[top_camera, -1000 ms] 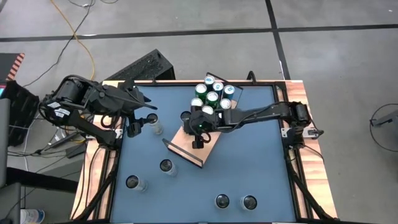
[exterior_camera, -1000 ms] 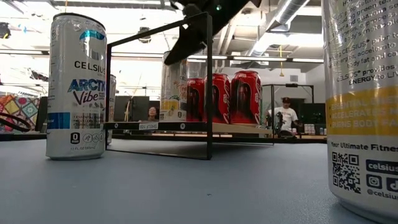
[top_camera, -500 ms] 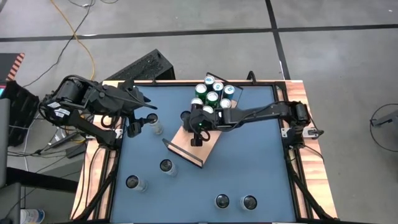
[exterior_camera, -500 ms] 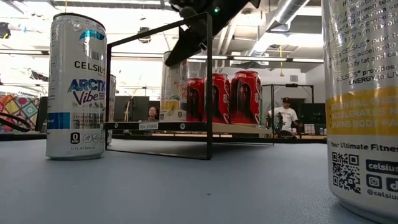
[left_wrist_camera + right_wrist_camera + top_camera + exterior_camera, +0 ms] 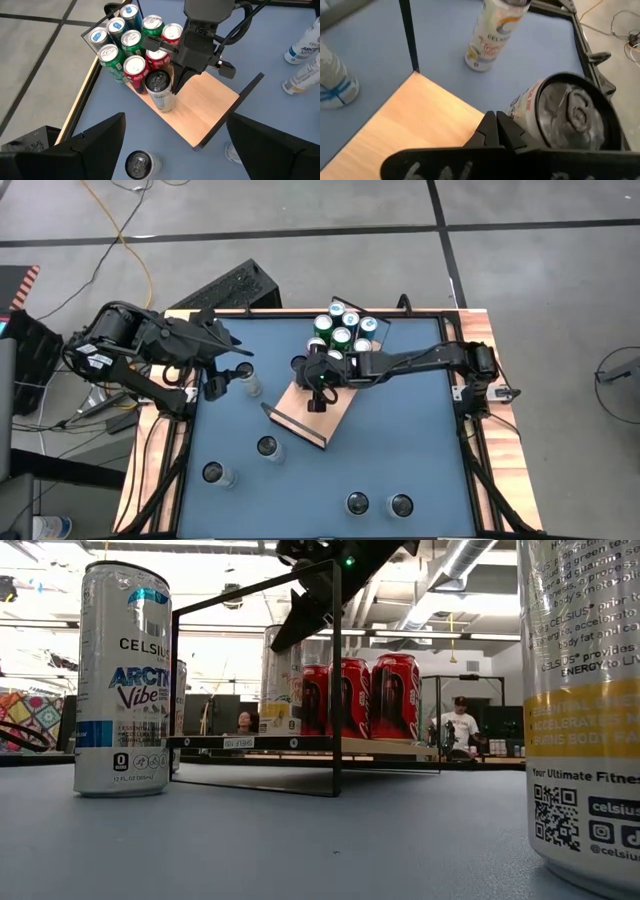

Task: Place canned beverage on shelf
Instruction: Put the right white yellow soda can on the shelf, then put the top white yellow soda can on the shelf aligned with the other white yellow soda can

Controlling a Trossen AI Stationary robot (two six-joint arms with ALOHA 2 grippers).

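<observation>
Blue tabletop with a wooden rim fills the overhead view, grey floor beyond it. Near the table's middle lies the flat light-wood shelf, set at an angle, with a dark lip at one end and a thin black wire rail. On the far part of the shelf stands a cluster of 9 red, green and blue-tabbed cans, packed close together.

At the near edge of that cluster stands a white slim beverage can with a dark top, upright on the bare wood and touching the red cans behind it. The right gripper hangs just beside this can, over the open part of the board, its 2 dark fingers pressed together with nothing between them; the can stands free at their side. In the right wrist view the can's grey lid shows right next to the closed fingertips.

The left gripper hovers over the table's left side with its fingers spread wide and holding nothing, close to a loose can. 4 more slim cans stand on the blue surface: 2 towards the left front and 2 at the front.
</observation>
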